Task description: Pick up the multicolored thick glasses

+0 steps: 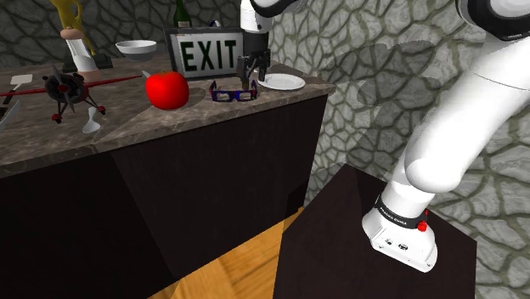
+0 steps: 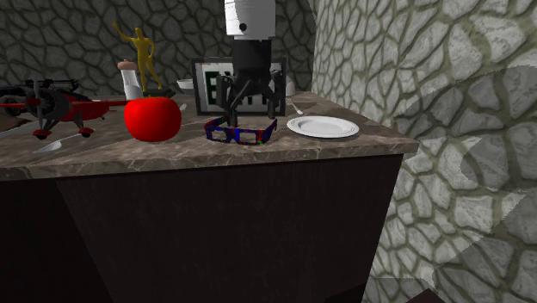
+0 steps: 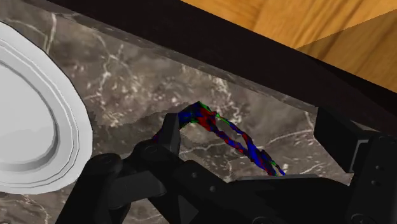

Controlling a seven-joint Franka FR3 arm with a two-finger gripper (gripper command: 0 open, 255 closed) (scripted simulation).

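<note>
Rough grey stone walls back a dark veined marble counter (image 1: 127, 127) (image 2: 172, 151) (image 3: 127, 76) on black cabinets, with wooden flooring showing below its front edge. The thick-framed glasses patterned in red, blue and green (image 1: 233, 93) (image 2: 241, 131) (image 3: 232, 133) rest on the counter near its front edge. They lie between a glossy round red fruit (image 1: 167, 89) (image 2: 152, 118) and a flat white round plate (image 1: 282, 81) (image 2: 323, 126) (image 3: 32, 127), apart from both.

The all-black two-finger gripper (image 1: 252, 78) (image 2: 252, 108) (image 3: 251, 137) hangs straight down over the glasses at the end nearer the plate. Its fingers stand well apart and low to the counter. In the wrist view part of the coloured frame runs between them, not clasped. Whether one fingertip touches the frame I cannot tell.

Behind the glasses a rectangular white sign with black EXIT lettering (image 1: 204, 55) (image 2: 206, 90) stands upright. Farther along the counter sits a red toy aeroplane with a black nose (image 1: 68, 85) (image 2: 52, 105). A white bowl (image 1: 136, 47) sits toward the wall, and a yellow figurine (image 2: 142, 56) stands near it.
</note>
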